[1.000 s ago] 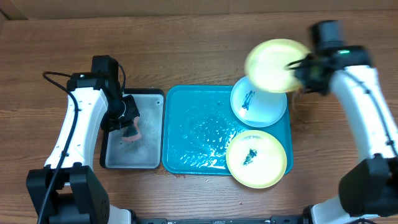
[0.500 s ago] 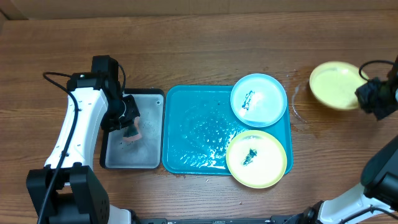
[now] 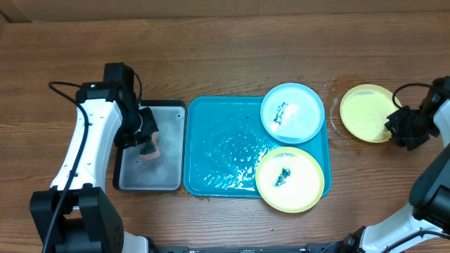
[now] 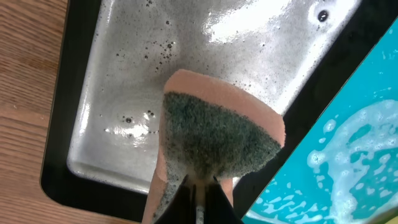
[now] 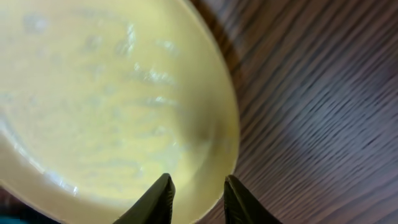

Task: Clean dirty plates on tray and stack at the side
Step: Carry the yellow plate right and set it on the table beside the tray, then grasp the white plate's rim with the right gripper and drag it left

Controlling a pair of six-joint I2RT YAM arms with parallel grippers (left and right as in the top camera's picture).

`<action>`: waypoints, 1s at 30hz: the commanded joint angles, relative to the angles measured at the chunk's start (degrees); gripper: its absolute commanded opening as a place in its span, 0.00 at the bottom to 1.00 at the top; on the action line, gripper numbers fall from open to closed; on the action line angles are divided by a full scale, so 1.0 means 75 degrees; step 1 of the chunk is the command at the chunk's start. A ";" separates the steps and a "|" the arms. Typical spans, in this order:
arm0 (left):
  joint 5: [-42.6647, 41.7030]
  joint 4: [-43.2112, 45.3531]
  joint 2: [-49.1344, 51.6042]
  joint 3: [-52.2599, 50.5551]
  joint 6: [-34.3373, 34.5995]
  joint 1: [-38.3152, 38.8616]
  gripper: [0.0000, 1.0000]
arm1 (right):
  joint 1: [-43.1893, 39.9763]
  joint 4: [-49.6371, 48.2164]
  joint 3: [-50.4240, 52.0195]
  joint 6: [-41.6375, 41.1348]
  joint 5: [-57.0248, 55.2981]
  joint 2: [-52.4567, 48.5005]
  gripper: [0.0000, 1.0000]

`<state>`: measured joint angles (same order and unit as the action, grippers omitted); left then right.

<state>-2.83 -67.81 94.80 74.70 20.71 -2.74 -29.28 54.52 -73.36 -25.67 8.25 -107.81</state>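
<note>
Moved down beside tray (image 3: 211,133): glossy yellow plate (image 3: 364,112), rim being released by right claw (image 5: 198,185); left claw (image 4: 199,190) grips sponge (image 4: 217,134).

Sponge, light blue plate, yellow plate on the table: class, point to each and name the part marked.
sponge (image 4: 217,134), left wrist view, dark scouring face.
light blue plate (image 3: 307,116), overhead view, bare right half.
yellow plate on the table (image 3: 365,112), overhead view, its centre.

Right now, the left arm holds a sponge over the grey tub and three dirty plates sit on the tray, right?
No, two: the overhead view shows one blue plate and one yellow plate on the tray. The sponge part is right.
</note>
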 commanded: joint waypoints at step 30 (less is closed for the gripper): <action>-0.0172 0.0015 -0.0172 -0.0035 -0.0192 -0.0017 0.04 | 0.3305 -0.0035 -0.0968 0.2460 0.0956 -0.0650 0.51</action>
<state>-3.46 -67.66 94.83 74.65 20.53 -2.74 -4.78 54.76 -80.82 -7.64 14.81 -111.96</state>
